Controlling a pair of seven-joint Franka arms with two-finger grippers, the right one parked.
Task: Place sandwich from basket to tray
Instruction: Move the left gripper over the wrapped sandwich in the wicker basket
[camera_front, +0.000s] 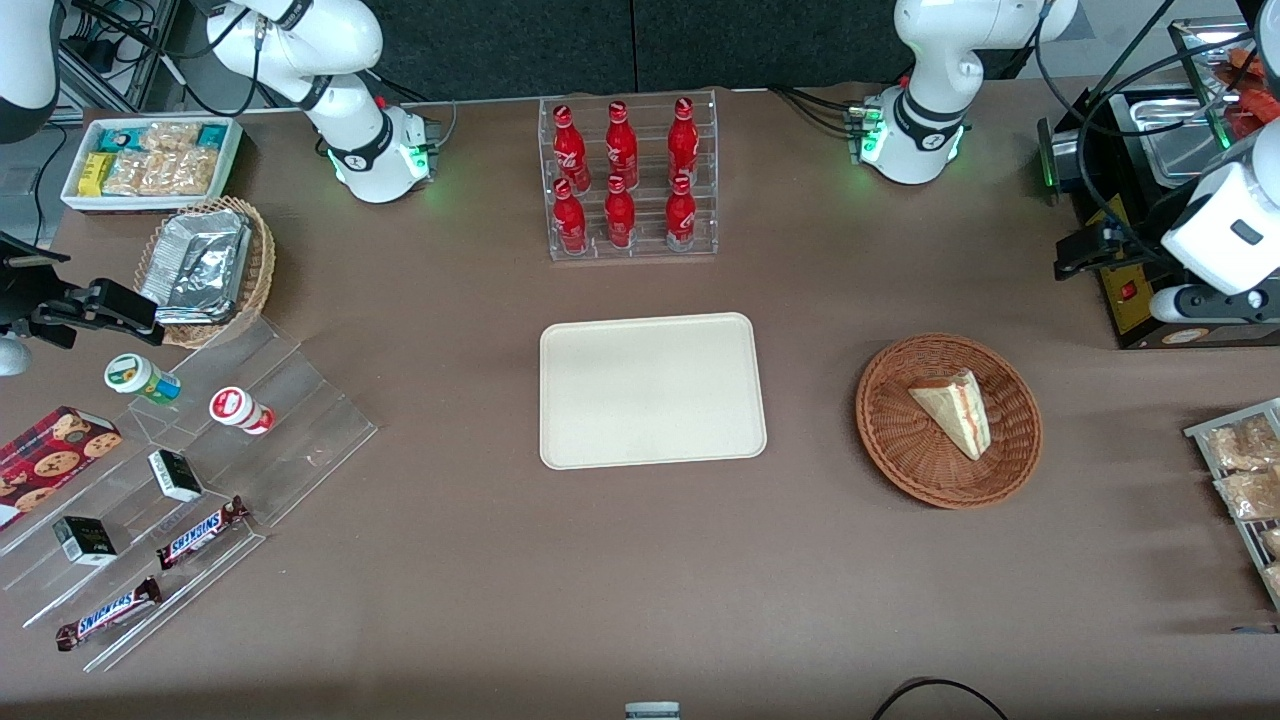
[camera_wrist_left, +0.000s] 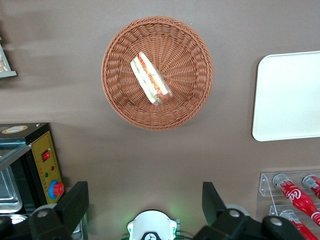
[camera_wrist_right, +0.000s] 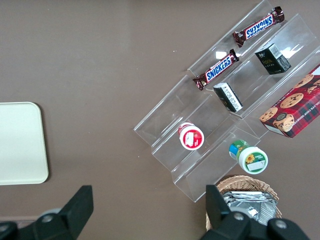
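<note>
Sandwich (camera_front: 955, 410) lies on its side in the reddish-brown wicker basket (camera_front: 890, 440), filling edge showing, toward the working arm's end of my table (camera_front: 600, 560). From the wrist camera I see my gripper (camera_wrist_left: 145, 207) hanging high above the table with its fingers (camera_wrist_left: 75, 202) spread wide, holding nothing, well apart from the basket. The cream tray (camera_front: 652, 390) sits bare beside the basket, nearer the front camera than the rack of red bottles (camera_front: 625, 180).

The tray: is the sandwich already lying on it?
No, the tray is bare, and the sandwich lies in the basket; the open gripper is high above the table.
</note>
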